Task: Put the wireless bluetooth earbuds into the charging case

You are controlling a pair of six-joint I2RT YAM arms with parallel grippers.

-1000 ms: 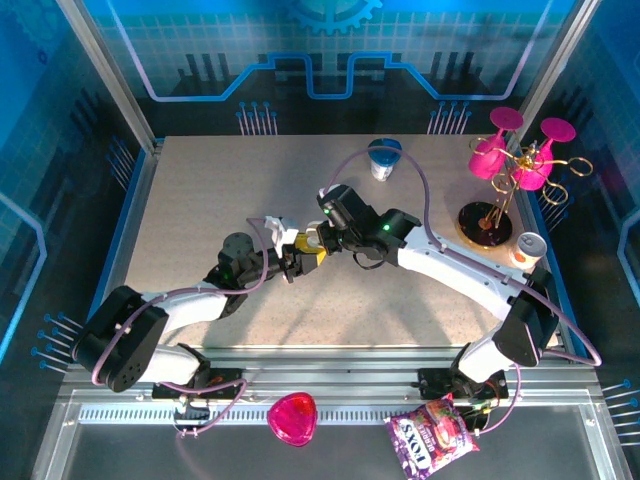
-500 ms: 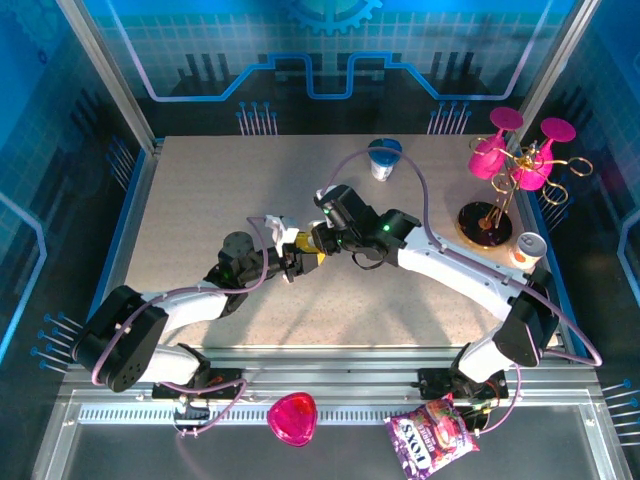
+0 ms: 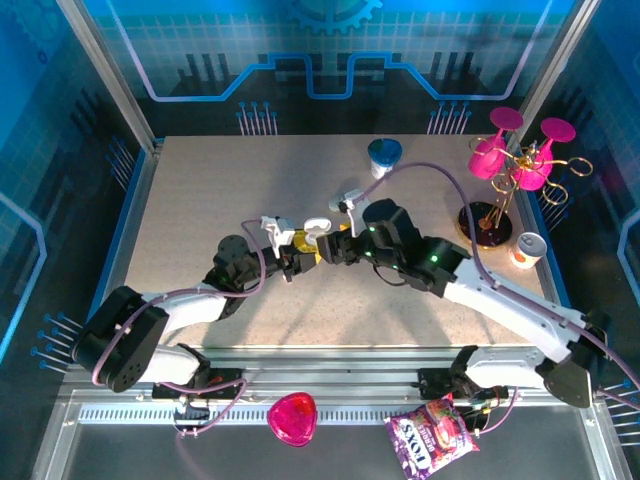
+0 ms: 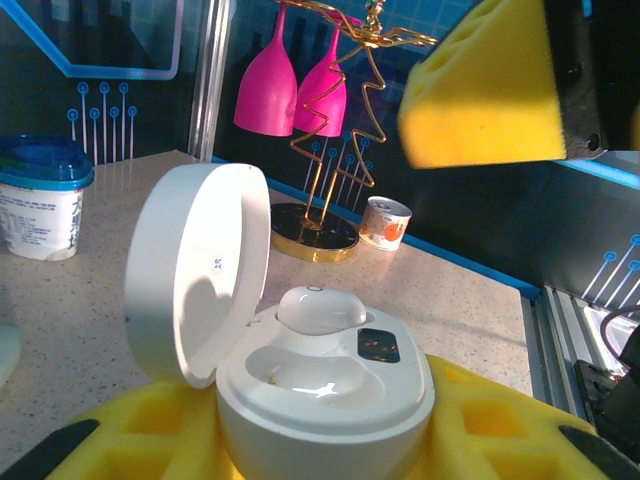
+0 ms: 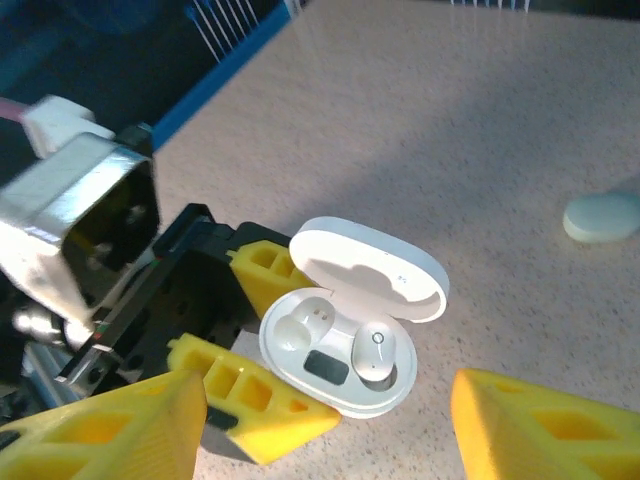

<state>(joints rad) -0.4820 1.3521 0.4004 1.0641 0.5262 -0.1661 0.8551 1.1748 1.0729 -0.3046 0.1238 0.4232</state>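
The white charging case [image 4: 325, 405] sits with its lid [image 4: 195, 270] flipped up, and my left gripper [image 4: 325, 445] is shut on its base between yellow pads [image 4: 150, 430]. One white earbud [image 4: 320, 308] rests in the far socket. The near socket [image 4: 310, 375] is empty. From the right wrist, the same case [image 5: 335, 385] shows the earbud [image 5: 375, 352] seated on the right. My right gripper [image 5: 330, 405] hovers over it, open, with nothing between its yellow fingers [image 5: 545, 435]. From above, the two grippers, left [image 3: 298, 256] and right [image 3: 332, 246], meet at mid-table around the case [image 3: 317, 229].
A pale oval object [image 5: 602, 215] lies on the table beyond the case. A blue-lidded yogurt cup [image 3: 384, 157] stands at the back. Pink glasses on a gold rack [image 3: 515, 160] and a small can [image 3: 527, 250] stand at the right. A pink dish [image 3: 292, 417] and a candy bag [image 3: 432, 440] lie in front.
My right gripper has opened and drawn back a little to the right, its arm swinging lower across the table. The left arm and the case have stayed put.
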